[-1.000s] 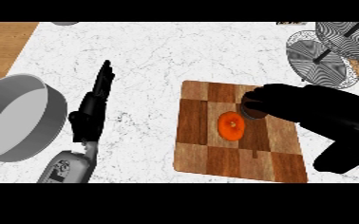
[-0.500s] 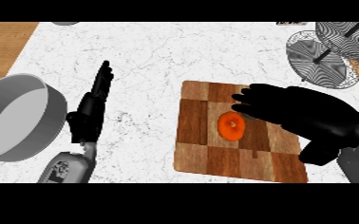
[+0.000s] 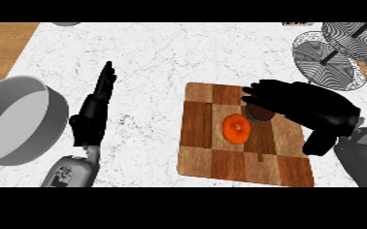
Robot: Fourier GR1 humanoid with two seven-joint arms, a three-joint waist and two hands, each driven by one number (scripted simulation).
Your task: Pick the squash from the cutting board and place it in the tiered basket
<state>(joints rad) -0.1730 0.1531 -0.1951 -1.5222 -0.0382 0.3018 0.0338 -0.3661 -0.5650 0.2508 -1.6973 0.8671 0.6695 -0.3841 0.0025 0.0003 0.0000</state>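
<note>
An orange squash (image 3: pixel 237 128) lies near the middle of the checkered wooden cutting board (image 3: pixel 215 160). My right hand (image 3: pixel 305 106) hovers over the board's right half, just right of the squash, fingers spread and pointing left, not closed round it. The wire tiered basket (image 3: pixel 333 53) stands at the far right, behind that hand. My left hand (image 3: pixel 93 114) rests open on the marble counter at the left, fingers pointing up the view.
A large grey round pan (image 3: pixel 22 119) sits at the left edge beside my left forearm. A strip of wooden surface (image 3: pixel 14 41) shows at the upper left. The white marble counter (image 3: pixel 158 58) spreads between the hands.
My right hand has moved slightly up the view over the board, its fingers spread. The squash and my left hand have stayed put.
</note>
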